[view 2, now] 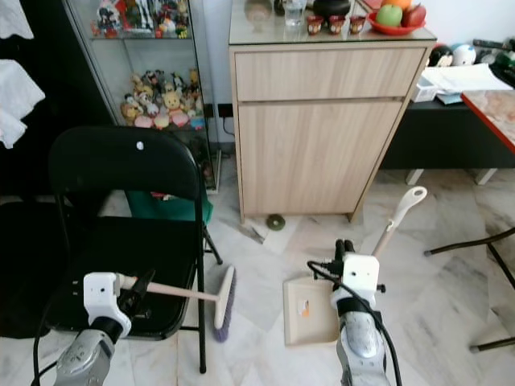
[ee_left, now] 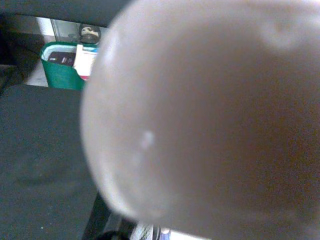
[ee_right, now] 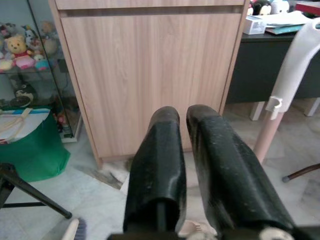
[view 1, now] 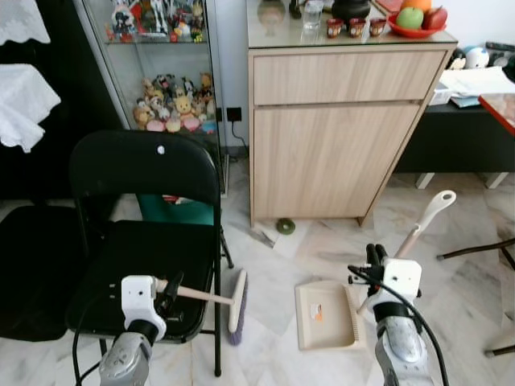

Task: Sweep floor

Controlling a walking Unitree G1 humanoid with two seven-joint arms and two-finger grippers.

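My left gripper is shut on the pale wooden handle of a small broom. The handle lies level across the edge of the black chair seat. The purple-bristled head hangs over the marble floor beside the chair. That handle's end is a big pale blur close to the left wrist camera. A beige dustpan lies flat on the floor, and its long handle rises to a white grip. My right gripper hovers over the pan's back edge, shut and empty, just left of the pan's handle.
A black folding chair stands at the left, with a green bin behind it. A wooden cabinet is straight ahead. At its foot lie a small round green object and some debris. A glass display case stands at the back left. Dark chair legs reach in at the right.
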